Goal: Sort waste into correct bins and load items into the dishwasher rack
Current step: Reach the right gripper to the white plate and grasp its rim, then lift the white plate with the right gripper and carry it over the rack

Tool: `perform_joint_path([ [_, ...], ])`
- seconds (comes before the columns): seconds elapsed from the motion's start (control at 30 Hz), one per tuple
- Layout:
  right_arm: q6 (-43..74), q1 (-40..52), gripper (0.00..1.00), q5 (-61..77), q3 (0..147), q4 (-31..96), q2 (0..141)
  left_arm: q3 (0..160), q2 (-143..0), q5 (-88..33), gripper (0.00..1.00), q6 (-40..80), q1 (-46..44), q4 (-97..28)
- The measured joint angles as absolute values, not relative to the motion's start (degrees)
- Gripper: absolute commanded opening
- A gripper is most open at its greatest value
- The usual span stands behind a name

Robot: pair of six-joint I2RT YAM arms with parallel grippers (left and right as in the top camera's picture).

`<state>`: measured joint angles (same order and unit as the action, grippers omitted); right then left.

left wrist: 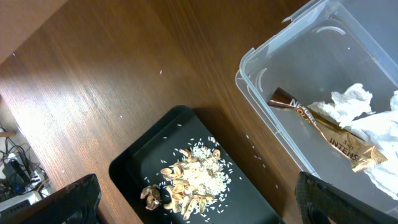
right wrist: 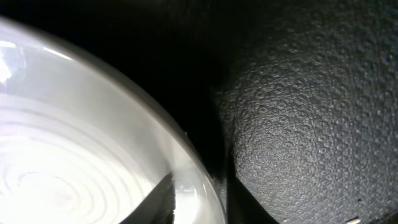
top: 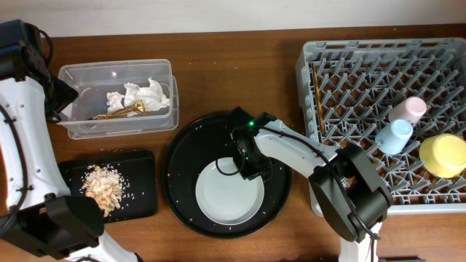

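Fingers point(right wrist: 163, 200) on my right arm straddle the grey plate's point(top: 226, 196) rim just left of the dishwasher rack point(top: 309, 87), though I cannot tell if they pinch it; my left fingers point(left wrist: 68, 202) are spread and empty. The rack holds the yellow bowl point(top: 444, 154), blue cup point(top: 395, 136), pink cup point(top: 408, 109) and chopsticks point(top: 318, 102); farther left, the clear tub point(top: 73, 73) and flat black tray point(top: 142, 182) hold the waste. I judge only the plate remains, with the round black tray's point(top: 182, 167) lip to clear.

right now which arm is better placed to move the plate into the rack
Right: the right claw straddles the rim of the grey plate, near the rack; the left claw hangs open over the flat black tray.
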<state>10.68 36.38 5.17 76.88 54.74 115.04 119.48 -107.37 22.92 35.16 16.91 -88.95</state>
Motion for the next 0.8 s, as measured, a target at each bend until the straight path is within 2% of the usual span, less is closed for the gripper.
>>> perform_joint_path([
  [0.1,10.61,36.36,0.04,5.15,76.93,54.83,115.04,119.48,-107.37,22.92,0.99,35.14,16.91,-88.97],
  [0.27,10.37,36.38,0.04,5.61,78.56,57.52,115.02,119.48,-107.37,22.9,0.99,35.14,16.91,-88.95],
  [0.47,10.57,35.42,0.04,5.28,87.83,66.92,115.04,119.48,-107.37,22.94,0.99,35.14,16.91,-88.97],
  [0.8,10.55,24.25,0.04,2.31,113.12,83.61,114.93,119.48,-107.37,22.9,0.99,35.14,16.91,-88.95],
])
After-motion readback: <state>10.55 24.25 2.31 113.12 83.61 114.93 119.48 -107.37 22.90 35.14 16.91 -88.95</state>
